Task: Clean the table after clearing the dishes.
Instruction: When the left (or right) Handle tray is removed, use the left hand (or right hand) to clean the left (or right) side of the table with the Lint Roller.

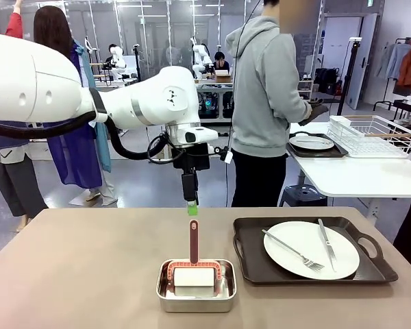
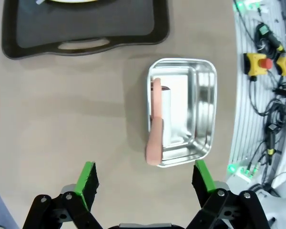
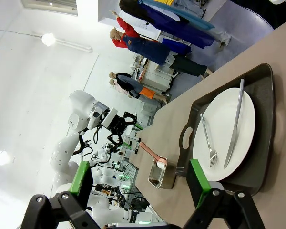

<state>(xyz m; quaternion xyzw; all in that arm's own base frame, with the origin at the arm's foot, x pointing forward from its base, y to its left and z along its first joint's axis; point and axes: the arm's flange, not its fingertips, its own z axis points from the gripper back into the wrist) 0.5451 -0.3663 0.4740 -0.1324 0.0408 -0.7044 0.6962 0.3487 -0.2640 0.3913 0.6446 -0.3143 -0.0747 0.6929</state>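
Note:
On the taupe table (image 1: pixel 82 274) a dark tray (image 1: pixel 250 255) carries a white plate (image 1: pixel 312 255) with a fork (image 1: pixel 292 251) and a knife (image 1: pixel 327 244). A second tray with a plate (image 1: pixel 312 143) lies on the white table behind, beside a person in a grey hoodie. My left gripper (image 1: pixel 192 205) hangs open, pointing down just above the pink handle (image 1: pixel 193 240) of a white-padded wiper standing in a steel pan (image 1: pixel 163 291). From the wrist, the left gripper (image 2: pixel 146 181) is above the pan (image 2: pixel 207 114) and handle (image 2: pixel 156 129). My right gripper (image 3: pixel 138 179) is open and empty, well short of the plate (image 3: pixel 226 136).
A white wire dish rack (image 1: pixel 371 136) sits on the white table (image 1: pixel 356 175) at the back right. The person stands at the far edge, turned toward that table. Cables and red stop buttons (image 2: pixel 257 62) lie off the table edge near the pan.

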